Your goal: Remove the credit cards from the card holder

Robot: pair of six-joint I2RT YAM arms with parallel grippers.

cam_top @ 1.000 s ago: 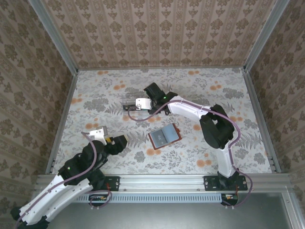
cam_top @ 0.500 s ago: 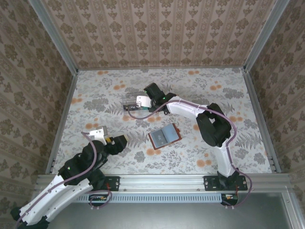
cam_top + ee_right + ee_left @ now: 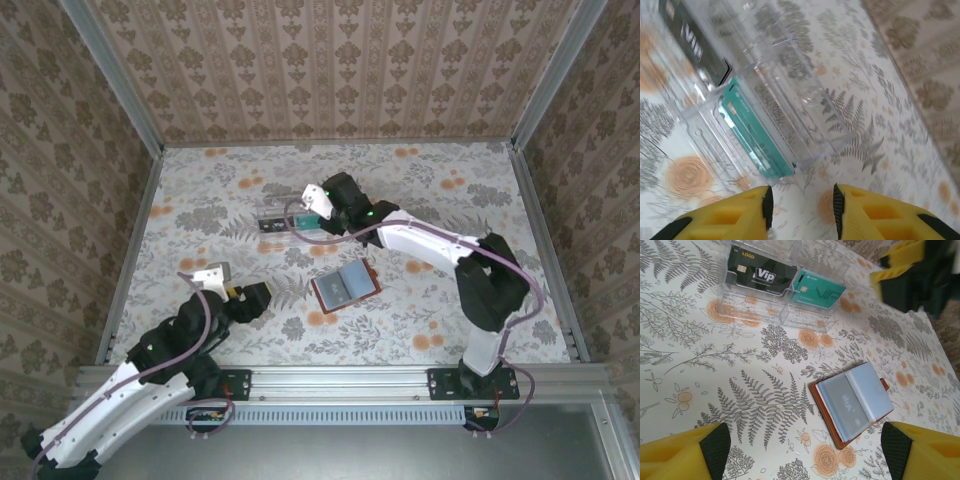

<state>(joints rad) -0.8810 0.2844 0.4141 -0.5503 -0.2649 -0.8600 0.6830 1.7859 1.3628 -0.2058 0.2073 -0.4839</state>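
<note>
The card holder [image 3: 345,285] lies open on the table, brown with blue-grey pockets [image 3: 852,402], and a grey card [image 3: 842,407] shows through one pocket. Two credit cards lie in a clear tray [image 3: 805,320]: a black one [image 3: 760,272] on the left and a teal one [image 3: 817,288] beside it. My right gripper [image 3: 801,205] hangs open and empty just off the tray's corner, with the teal card [image 3: 755,140] ahead of it. It sits at the tray's right end [image 3: 300,222]. My left gripper [image 3: 805,450] is wide open and empty, above the table to the left of the holder [image 3: 262,298].
The clear tray [image 3: 268,212] stands at the table's back middle, its back compartments [image 3: 805,115] without cards. Patterned walls with metal rails [image 3: 130,240] close in the floral table. The right arm [image 3: 430,240] stretches across above and to the right of the card holder.
My right wrist has drawn back to the right and slightly away from the tray, and its elbow has swung right. The left arm has edged forward a little.
</note>
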